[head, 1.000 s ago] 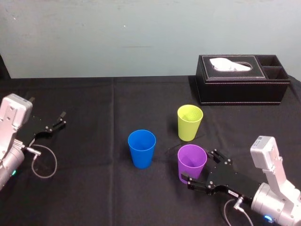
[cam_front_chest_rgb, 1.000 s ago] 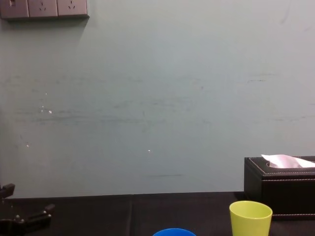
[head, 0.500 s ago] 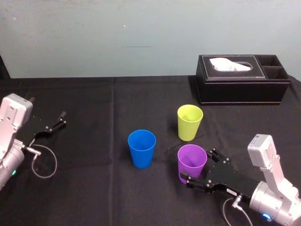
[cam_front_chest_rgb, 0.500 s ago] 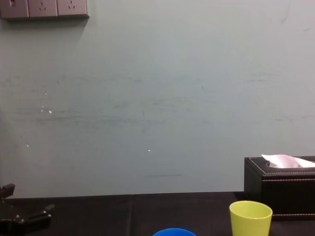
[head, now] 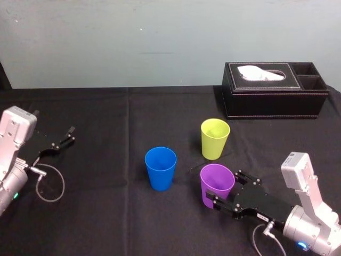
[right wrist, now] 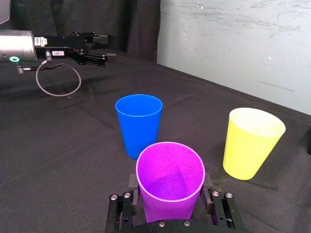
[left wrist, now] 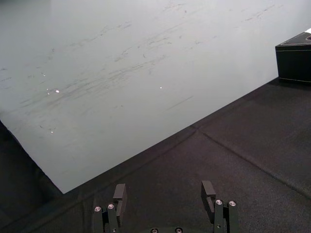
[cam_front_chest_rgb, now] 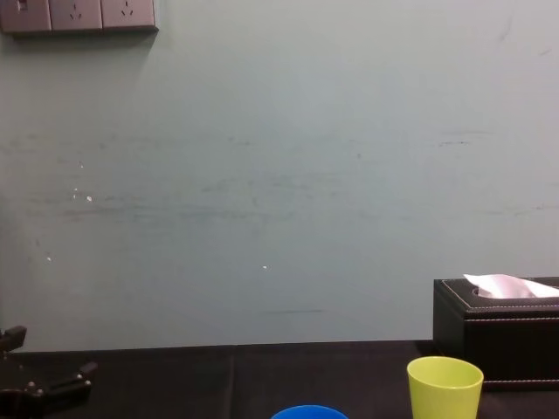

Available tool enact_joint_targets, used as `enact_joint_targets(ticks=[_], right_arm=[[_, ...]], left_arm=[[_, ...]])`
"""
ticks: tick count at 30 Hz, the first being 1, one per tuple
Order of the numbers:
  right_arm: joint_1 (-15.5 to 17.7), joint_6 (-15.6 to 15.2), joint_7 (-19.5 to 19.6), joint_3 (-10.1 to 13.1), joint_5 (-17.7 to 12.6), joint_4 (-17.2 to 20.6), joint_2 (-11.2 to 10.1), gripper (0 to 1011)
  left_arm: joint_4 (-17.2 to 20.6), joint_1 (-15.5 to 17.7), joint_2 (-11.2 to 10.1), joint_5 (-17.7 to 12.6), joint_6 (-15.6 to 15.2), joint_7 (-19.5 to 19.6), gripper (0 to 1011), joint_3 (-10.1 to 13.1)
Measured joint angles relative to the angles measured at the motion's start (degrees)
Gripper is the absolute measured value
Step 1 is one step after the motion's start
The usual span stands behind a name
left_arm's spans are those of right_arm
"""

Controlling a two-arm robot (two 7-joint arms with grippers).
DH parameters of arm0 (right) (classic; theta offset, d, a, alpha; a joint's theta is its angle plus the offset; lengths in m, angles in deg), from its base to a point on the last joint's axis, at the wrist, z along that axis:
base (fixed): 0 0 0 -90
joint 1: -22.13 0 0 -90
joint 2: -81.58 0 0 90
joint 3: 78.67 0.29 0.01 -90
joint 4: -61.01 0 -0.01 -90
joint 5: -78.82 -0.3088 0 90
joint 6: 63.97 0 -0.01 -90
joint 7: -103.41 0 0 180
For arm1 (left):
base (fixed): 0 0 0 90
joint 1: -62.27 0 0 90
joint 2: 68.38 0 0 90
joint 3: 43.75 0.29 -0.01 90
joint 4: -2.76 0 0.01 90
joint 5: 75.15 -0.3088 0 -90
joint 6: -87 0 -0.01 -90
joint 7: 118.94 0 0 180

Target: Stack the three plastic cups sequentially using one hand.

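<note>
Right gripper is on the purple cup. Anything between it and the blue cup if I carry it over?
Nothing visible does. The purple cup sits between the fingers of the right gripper, with only bare black tablecloth between it and the blue cup. The yellow-green cup stands apart, off that path.

The blue cup (head: 160, 167) and yellow-green cup (head: 214, 138) are standing near the purple cup (head: 217, 184); the tissue box (head: 274, 97) is blocking the far right corner; the surface (head: 106, 112) is lying bare toward the far left corner.
</note>
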State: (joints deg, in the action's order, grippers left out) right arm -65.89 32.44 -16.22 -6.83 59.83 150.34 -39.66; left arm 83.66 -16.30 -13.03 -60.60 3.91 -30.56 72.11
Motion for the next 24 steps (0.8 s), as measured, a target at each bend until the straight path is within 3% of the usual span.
enact_joint_targets(ticks=[24], right_arm=[[0.59, -0.60, 1.05, 0.76, -0.21, 1.55, -0.26, 724]], left_arm=[[0.00, 0.00, 0.00, 0.00, 0.00, 0.00, 1010, 0.00]])
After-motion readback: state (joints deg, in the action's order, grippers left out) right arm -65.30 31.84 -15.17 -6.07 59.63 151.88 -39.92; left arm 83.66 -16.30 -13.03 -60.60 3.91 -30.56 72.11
